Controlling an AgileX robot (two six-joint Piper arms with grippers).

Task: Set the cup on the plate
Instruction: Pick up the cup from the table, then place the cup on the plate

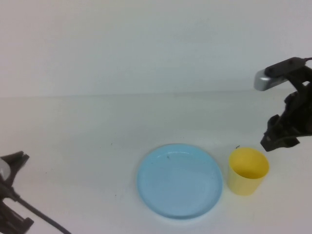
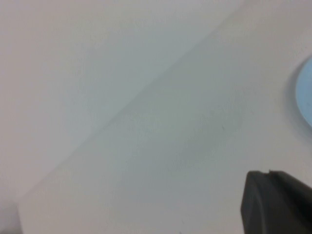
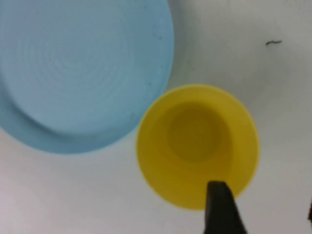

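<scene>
The yellow cup (image 1: 248,170) stands upright and empty on the white table, just right of the light blue plate (image 1: 179,180), with a small gap between them. My right gripper (image 1: 275,144) hangs just above and behind the cup's right rim. In the right wrist view the cup (image 3: 197,146) lies beside the plate (image 3: 83,68). The right gripper (image 3: 265,209) is open, with one finger over the cup's rim and the other outside it. My left gripper (image 1: 17,158) is parked at the front left, far from both, with its jaws closed and empty (image 2: 268,175).
The white table (image 1: 97,126) meets a plain white wall at the back. A small dark speck (image 1: 238,146) lies just behind the cup. An edge of the plate (image 2: 306,90) shows in the left wrist view.
</scene>
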